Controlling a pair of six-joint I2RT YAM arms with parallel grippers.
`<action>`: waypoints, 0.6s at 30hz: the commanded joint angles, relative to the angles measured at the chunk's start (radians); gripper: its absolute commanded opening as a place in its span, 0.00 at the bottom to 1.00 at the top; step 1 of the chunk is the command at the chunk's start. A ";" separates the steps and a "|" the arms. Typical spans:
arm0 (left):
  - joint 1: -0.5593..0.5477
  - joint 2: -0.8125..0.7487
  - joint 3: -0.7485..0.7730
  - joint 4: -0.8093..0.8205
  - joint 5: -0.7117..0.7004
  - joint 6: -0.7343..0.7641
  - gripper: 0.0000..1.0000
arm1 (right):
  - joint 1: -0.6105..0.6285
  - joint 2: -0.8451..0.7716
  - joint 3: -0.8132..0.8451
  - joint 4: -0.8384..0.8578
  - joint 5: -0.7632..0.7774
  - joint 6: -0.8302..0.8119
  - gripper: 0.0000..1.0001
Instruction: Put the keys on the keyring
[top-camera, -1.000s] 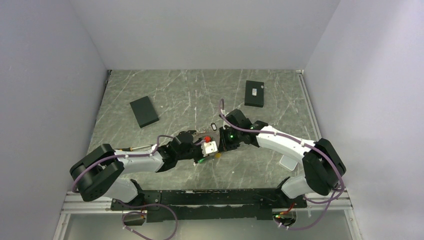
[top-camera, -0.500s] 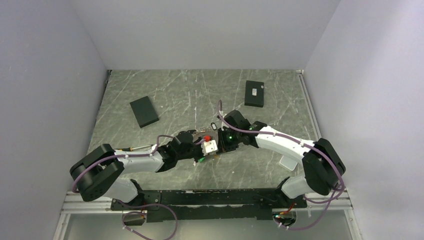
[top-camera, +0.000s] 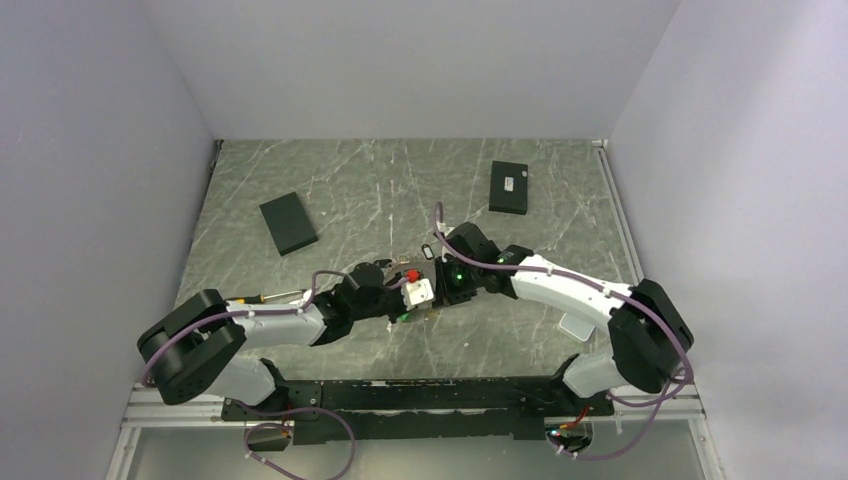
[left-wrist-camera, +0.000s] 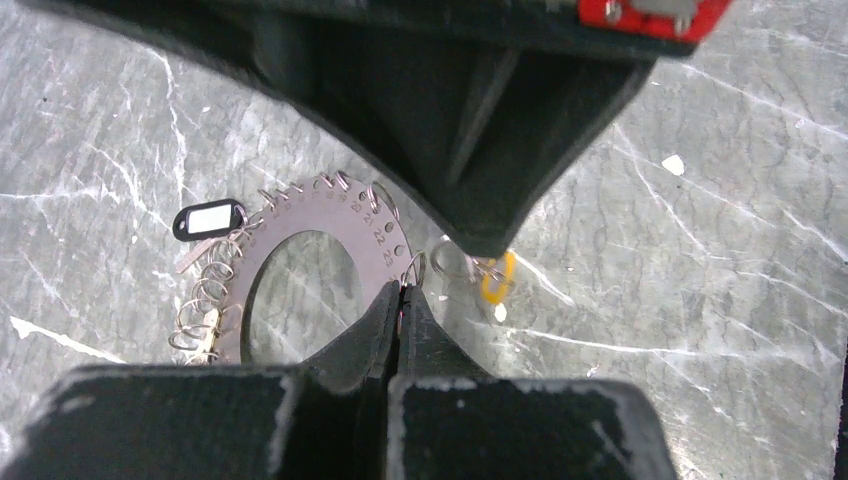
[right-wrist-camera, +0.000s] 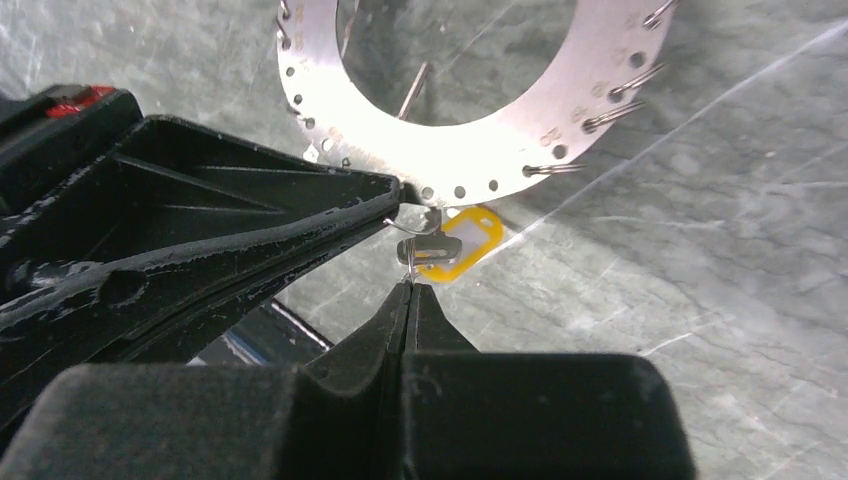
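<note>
I see the grey marbled worktop (top-camera: 380, 190) with 2 black boxes (top-camera: 288, 222) far back. Both arms meet mid-worktop. My left hand (left-wrist-camera: 401, 295) is clamped tight on the edge of the keyring (left-wrist-camera: 330, 212), which sits just over the worktop. My right hand (right-wrist-camera: 408, 285) is closed, pinching the small wire loop of the yellow-headed key (right-wrist-camera: 462, 240) just beside that edge. A black oval tag (left-wrist-camera: 205, 218) lies at the ring's far side.
</note>
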 joint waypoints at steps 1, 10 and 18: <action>-0.006 -0.045 -0.014 0.062 -0.005 -0.018 0.00 | 0.001 -0.085 -0.016 0.054 0.102 0.017 0.00; -0.008 -0.117 -0.022 0.065 -0.001 -0.027 0.00 | 0.006 -0.397 -0.296 0.509 0.145 -0.063 0.00; -0.007 -0.221 0.006 0.006 0.011 0.013 0.00 | 0.016 -0.610 -0.619 1.045 0.088 -0.129 0.00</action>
